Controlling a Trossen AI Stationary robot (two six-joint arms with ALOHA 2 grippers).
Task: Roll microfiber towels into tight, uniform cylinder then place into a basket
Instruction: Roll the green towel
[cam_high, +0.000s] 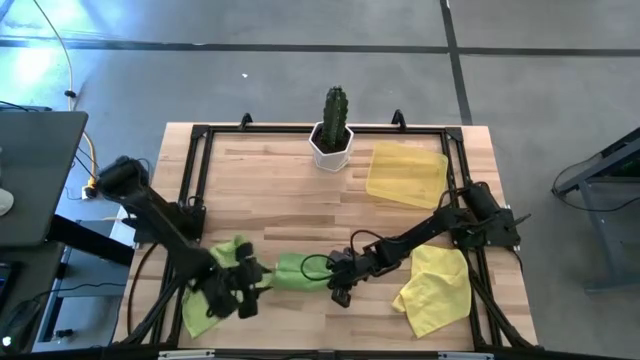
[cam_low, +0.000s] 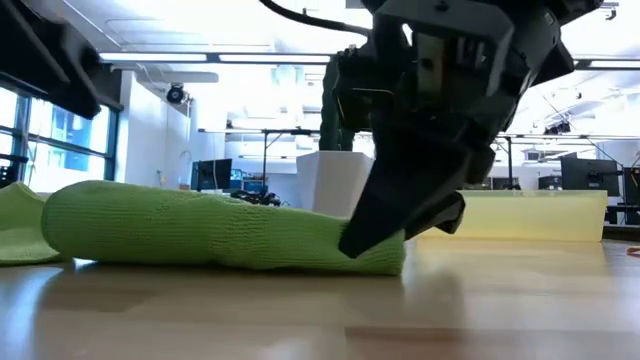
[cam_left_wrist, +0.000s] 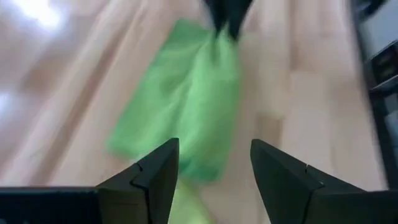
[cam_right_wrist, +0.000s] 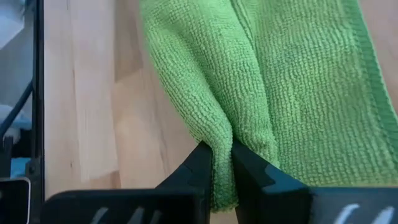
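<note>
Your right claw (cam_right_wrist: 222, 163) is pinched on the rolled green towel (cam_high: 298, 271) at the counter's (cam_high: 280, 180) near edge.

On the counter, the pale yellow tray (cam_high: 405, 175) sits at the far right beside the cactus pot (cam_high: 331, 145). You have a yellow towel (cam_high: 435, 290) at the near right and a second green towel (cam_high: 205, 305) at the near left. Your left claw (cam_left_wrist: 214, 171) hangs with fingers apart just beside the roll's other end, not touching it.

We see our left gripper (cam_high: 252, 283) with jaws partly open, raised at the front; our right gripper (cam_high: 338, 287) reaches across, jaws pinched nearly together.
</note>
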